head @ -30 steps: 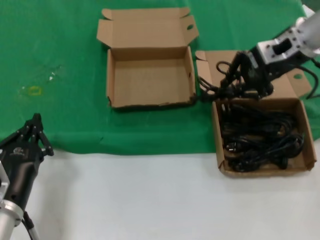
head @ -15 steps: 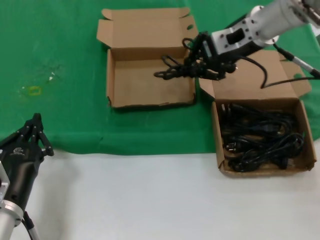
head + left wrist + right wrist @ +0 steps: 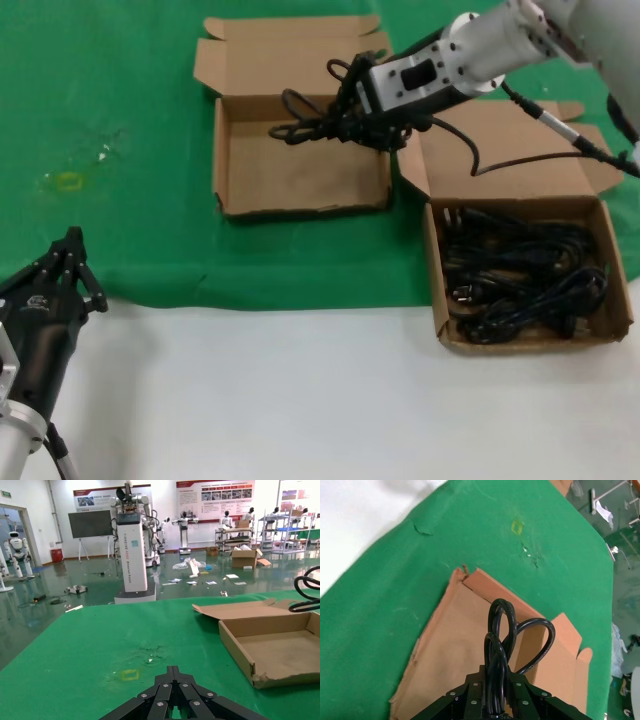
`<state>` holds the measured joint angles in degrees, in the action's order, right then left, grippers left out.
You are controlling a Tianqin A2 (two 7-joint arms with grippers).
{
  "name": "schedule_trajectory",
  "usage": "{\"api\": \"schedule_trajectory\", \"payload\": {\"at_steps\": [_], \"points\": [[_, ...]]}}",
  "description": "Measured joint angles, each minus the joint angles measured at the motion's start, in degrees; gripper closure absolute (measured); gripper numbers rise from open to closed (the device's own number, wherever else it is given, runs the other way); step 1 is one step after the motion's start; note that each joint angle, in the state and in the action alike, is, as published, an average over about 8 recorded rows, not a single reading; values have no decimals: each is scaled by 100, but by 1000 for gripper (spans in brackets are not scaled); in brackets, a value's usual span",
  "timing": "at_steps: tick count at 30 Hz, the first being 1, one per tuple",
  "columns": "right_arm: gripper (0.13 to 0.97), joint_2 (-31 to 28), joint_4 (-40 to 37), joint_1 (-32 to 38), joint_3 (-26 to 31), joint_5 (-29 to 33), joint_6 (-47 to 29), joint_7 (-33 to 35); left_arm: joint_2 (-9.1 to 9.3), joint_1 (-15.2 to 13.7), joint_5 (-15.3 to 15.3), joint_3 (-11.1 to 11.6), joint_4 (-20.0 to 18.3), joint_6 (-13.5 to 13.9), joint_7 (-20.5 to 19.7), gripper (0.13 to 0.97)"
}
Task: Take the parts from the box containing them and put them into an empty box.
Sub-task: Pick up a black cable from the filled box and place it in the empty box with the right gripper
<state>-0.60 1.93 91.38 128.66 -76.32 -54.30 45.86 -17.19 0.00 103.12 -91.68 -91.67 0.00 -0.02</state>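
Shallow brown corrugated cardboard box under raised cord [image 3: 300, 165]: matt paper surface, rough torn edge at near wall. Second brown cardboard box holding cord pile [image 3: 520, 340]: same matt board. Thin black rubbery power cord loops [image 3: 300, 125]: smooth, slight sheen. Black right gripper [image 3: 345, 125]: matt plastic look; silver arm casing [image 3: 480, 55]: smooth metal, satin. Green table cloth [image 3: 110, 100]: matt fabric, lightly creased. White tabletop strip [image 3: 300, 400]: smooth, matt.

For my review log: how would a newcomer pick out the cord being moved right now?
Find the green cloth and the empty box on it. Above that box the right gripper holds one looped black cord in the air; all other cords lie piled in the neighbouring box.
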Motion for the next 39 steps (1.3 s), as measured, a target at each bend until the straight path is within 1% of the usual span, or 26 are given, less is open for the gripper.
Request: {"api": "schedule_trajectory", "payload": {"at_steps": [3,10,13,15,19,25,39], "points": [[888,33,167,-86,504,-419,156,-151,0,0,0,0,0,0,0,953],[888,56,643,-259,2046,-1751,549,-569,0,0,0,0,0,0,0,953],[888,58,825,-311,2471,-2147,695,-708,0,0,0,0,0,0,0,953],[888,59,933,-345,2641,-2309,770,-784,0,0,0,0,0,0,0,953],[888,59,1112,-416,2815,-2456,887,-910,0,0,0,0,0,0,0,953],[888,60,1248,-531,2891,-2429,1087,-1000,0,0,0,0,0,0,0,953],[889,60,1349,-778,2907,-2325,1580,-812,0,0,0,0,0,0,0,953]]}}
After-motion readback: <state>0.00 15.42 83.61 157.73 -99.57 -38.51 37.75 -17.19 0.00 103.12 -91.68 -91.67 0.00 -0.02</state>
